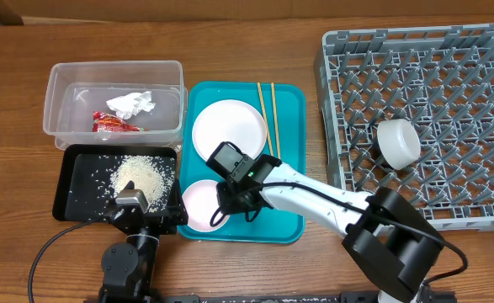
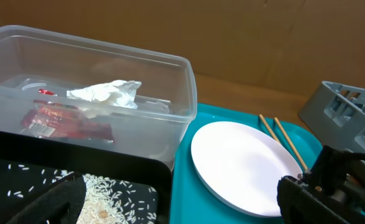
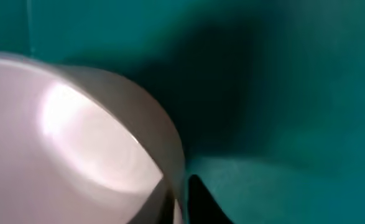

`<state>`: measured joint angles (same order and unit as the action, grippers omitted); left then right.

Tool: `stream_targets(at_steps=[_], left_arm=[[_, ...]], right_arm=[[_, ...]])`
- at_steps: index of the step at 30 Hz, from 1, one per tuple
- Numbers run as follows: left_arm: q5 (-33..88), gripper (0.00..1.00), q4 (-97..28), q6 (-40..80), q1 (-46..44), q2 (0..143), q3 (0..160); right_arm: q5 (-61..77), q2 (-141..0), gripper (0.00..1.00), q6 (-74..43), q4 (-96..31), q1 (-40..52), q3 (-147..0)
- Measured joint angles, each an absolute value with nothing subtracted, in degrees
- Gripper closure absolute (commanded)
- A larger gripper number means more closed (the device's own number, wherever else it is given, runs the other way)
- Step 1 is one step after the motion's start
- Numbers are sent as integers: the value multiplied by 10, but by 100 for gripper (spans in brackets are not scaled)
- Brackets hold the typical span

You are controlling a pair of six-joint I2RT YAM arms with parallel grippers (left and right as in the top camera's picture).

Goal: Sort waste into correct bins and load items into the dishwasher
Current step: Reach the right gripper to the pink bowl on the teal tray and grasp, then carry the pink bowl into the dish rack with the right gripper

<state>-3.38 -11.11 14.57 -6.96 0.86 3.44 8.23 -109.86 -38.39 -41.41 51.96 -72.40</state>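
A pale bowl [image 1: 198, 206] sits at the front left of the teal tray [image 1: 290, 109]. My right gripper [image 1: 228, 195] is at its rim. In the right wrist view the bowl [image 3: 76, 137] fills the left, and the gripper [image 3: 188, 199] straddles its wall, closing on it. A white plate [image 1: 228, 126] [image 2: 244, 165] and two chopsticks [image 1: 268, 109] [image 2: 281, 140] lie on the tray. Rice [image 1: 141, 174] [image 2: 107, 193] lies in the black tray [image 1: 74, 189]. The tissue [image 1: 131, 103] [image 2: 107, 93] and red wrapper [image 1: 114, 124] [image 2: 64, 121] lie in the clear tub [image 1: 116, 71]. My left gripper [image 1: 133, 200] is open and empty over the black tray's front.
The grey dish rack [image 1: 448, 84] [image 2: 344, 106] stands at the right with a white cup [image 1: 398, 141] on its side in it. The right arm reaches from the front right across the teal tray [image 2: 188, 186]. The black tray and clear tub adjoin the teal tray's left side.
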Motion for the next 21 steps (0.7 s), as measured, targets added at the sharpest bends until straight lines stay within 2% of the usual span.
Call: stream_targets(at_steps=[5, 8, 11, 17, 21], left_arm=[[-34, 0, -111, 146, -70, 9, 34], [-34, 0, -111, 146, -70, 9, 34], [-34, 0, -111, 146, -70, 9, 34], [-34, 0, -111, 146, -70, 9, 34], [-34, 0, -111, 146, -70, 9, 34]], right_arm=[[55, -1094, 96, -388, -444, 518, -724], [-13, -1061, 96, -389, -508, 514, -724], [-117, -987, 96, -390, -563, 504, -728], [-409, -794, 96, -389, -581, 462, -761], [-592, -731, 96, -379, -582, 367, -768]])
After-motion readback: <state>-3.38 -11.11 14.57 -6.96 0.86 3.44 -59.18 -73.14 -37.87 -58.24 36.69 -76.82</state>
